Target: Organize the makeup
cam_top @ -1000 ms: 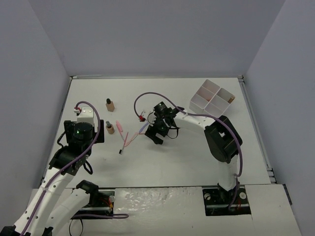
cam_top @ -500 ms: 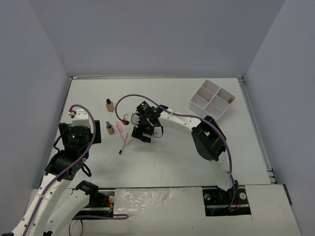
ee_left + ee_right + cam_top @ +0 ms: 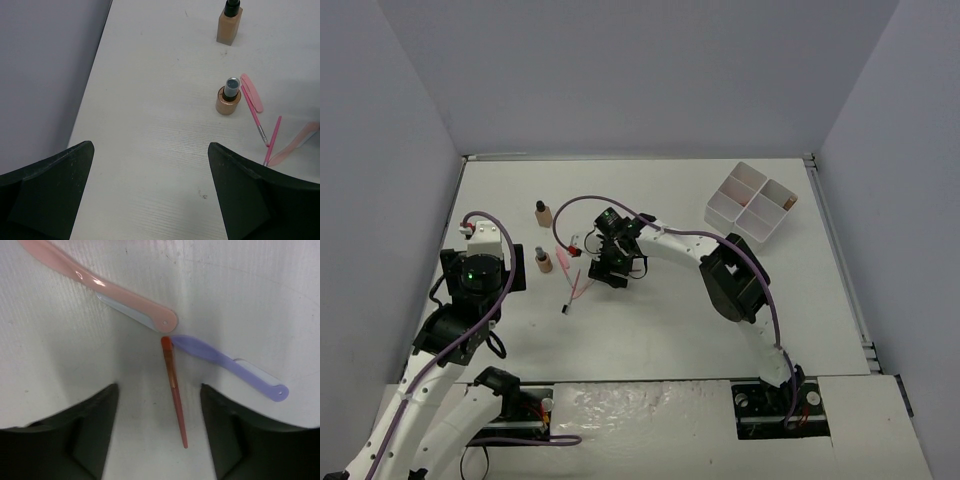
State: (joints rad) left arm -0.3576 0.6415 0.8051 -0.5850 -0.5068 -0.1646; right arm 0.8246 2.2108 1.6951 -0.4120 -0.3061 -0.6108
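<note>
Picking up the orange pencil (image 3: 173, 385) is the step you look to be on. Your right pincer (image 3: 157, 402) stands about half open astride it, a dark finger on each side with bare table (image 3: 720, 300) showing in both gaps, so it has hold of nothing. The pencil is thin, smooth and tapered and lies flat, so I judge the next move calls for a low, centred pinch, then a carry to the white tray (image 3: 720, 215) at 2 o'clock on the table.

Mind the neighbours. A glossy pink paddle-shaped piece (image 3: 100, 287) lies toward 11 o'clock of the pencil's top. A purple one (image 3: 225, 365) runs off toward 4 o'clock, almost touching that tip. Both are flat plastic with a pale blade.

Your left pincer (image 3: 150, 190) hangs wide open and empty, with two tan bottles (image 3: 228, 97) at its 1 o'clock.
</note>
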